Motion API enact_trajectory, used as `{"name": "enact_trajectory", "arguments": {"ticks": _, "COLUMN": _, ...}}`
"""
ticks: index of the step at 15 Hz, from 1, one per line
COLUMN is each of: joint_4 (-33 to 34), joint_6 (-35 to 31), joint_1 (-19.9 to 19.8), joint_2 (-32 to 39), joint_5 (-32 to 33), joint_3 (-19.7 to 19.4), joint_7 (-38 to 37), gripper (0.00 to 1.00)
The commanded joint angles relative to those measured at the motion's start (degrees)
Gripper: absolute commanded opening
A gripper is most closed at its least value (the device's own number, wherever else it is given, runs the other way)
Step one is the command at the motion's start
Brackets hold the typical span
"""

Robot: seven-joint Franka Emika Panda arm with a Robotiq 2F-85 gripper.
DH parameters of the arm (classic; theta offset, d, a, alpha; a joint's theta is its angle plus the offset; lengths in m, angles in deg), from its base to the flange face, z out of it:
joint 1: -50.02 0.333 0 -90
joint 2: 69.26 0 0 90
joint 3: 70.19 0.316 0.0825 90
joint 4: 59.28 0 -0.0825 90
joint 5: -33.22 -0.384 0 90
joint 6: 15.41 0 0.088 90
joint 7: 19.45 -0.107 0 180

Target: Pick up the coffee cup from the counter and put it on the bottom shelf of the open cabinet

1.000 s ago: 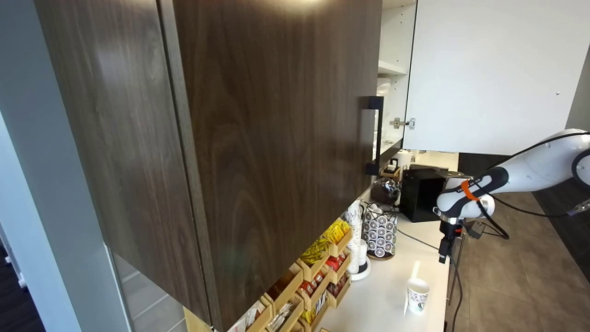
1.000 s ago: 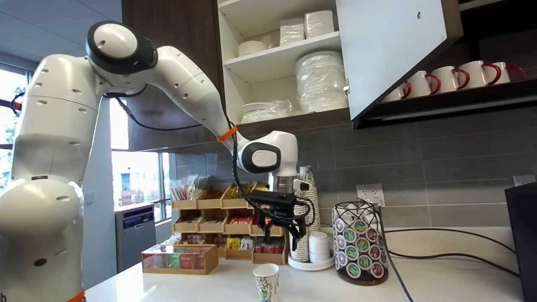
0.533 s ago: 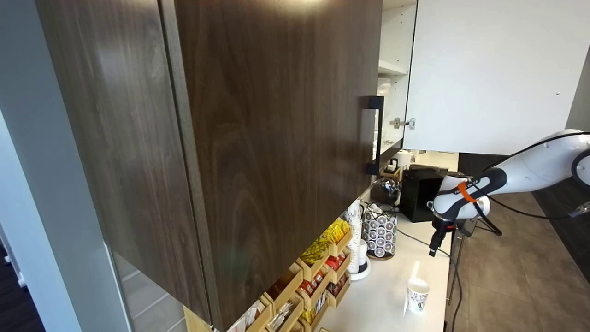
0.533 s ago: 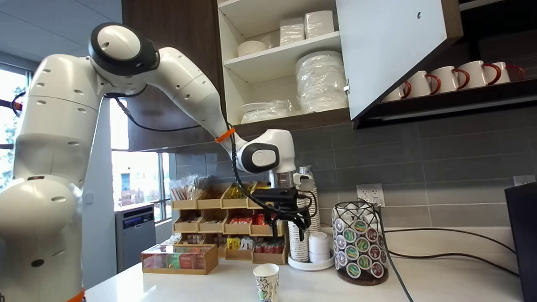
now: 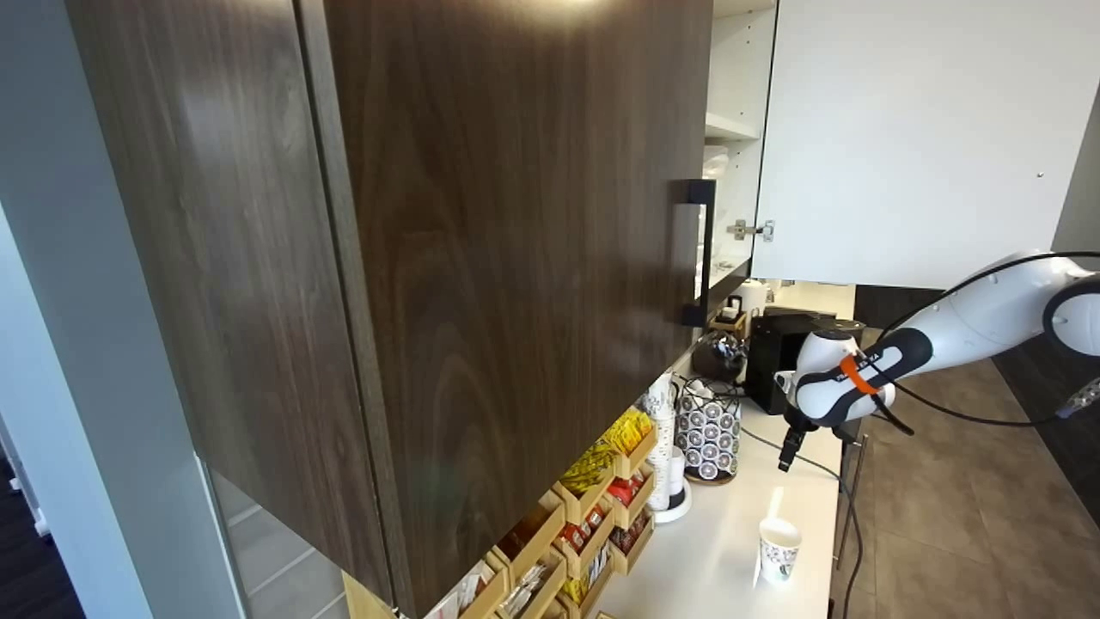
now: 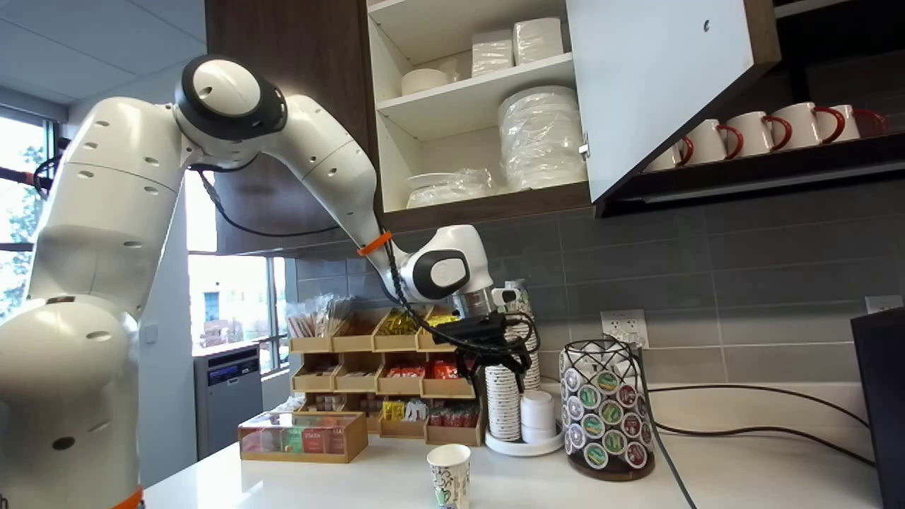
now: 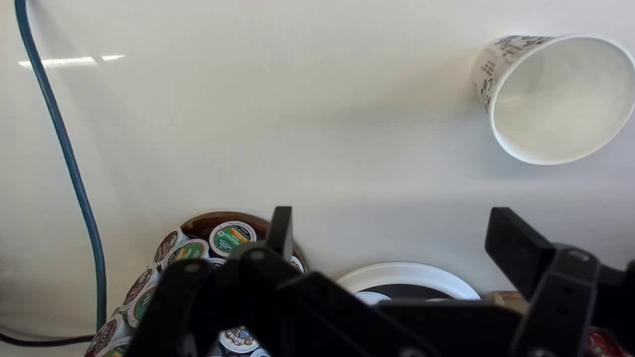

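Printed coffee cup (image 6: 450,477) stands upright on counter (image 6: 339,488)

White and tapered, the cup sits on the near side, apart from the gripper (image 7: 391,230), whose blocky fingers (image 7: 516,248) are spread apart. In an exterior view, a brown-based wire rack (image 6: 615,472) of round pods (image 6: 589,394) stands right; the smooth, whitish counter gleams. Overhead, the open cabinet (image 6: 495,205) shows wood grain and pale shelves (image 6: 452,106); behind are grey tiles (image 6: 792,283) and, far left, a window (image 6: 230,304).
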Motion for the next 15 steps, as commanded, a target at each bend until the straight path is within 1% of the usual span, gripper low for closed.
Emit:
{"name": "enact_trajectory", "arguments": {"ticks": 1, "joint_4": 0.1, "joint_6": 0.1, "joint_1": -2.0, "joint_2": 0.0, "joint_5": 1.1, "joint_3": 2.0, "joint_7": -0.9, "gripper": 1.00}}
{"name": "enact_trajectory", "arguments": {"ticks": 3, "joint_4": 0.2, "joint_6": 0.1, "joint_1": -2.1, "joint_2": 0.0, "joint_5": 1.2, "joint_3": 2.0, "joint_7": -0.9, "gripper": 1.00}}
{"name": "enact_trajectory", "arguments": {"ticks": 4, "joint_4": 0.2, "joint_6": 0.4, "joint_1": -3.8, "joint_2": 1.2, "joint_5": -0.4, "joint_3": 0.8, "joint_7": -2.6, "gripper": 1.00}}
{"name": "enact_trajectory", "arguments": {"ticks": 5, "joint_4": 0.6, "joint_6": 0.5, "joint_1": -4.4, "joint_2": 2.0, "joint_5": -1.3, "joint_3": 1.0, "joint_7": -3.3, "gripper": 1.00}}
{"name": "enact_trajectory", "arguments": {"ticks": 6, "joint_4": 1.6, "joint_6": 0.3, "joint_1": -5.4, "joint_2": 4.0, "joint_5": -3.4, "joint_3": 1.8, "joint_7": -3.6, "gripper": 1.00}}
{"name": "enact_trajectory", "arguments": {"ticks": 9, "joint_4": 4.3, "joint_6": 2.3, "joint_1": -8.8, "joint_2": 8.6, "joint_5": -9.4, "joint_3": 4.6, "joint_7": -1.5, "gripper": 1.00}}
{"name": "enact_trajectory", "arguments": {"ticks": 12, "joint_4": 5.6, "joint_6": 3.3, "joint_1": -12.9, "joint_2": 10.6, "joint_5": -15.5, "joint_3": 9.6, "joint_7": 4.5, "gripper": 1.00}}
{"name": "enact_trajectory", "arguments": {"ticks": 15, "joint_4": 6.1, "joint_6": 4.2, "joint_1": -14.4, "joint_2": 11.0, "joint_5": -17.4, "joint_3": 11.8, "joint_7": 6.4, "gripper": 1.00}}
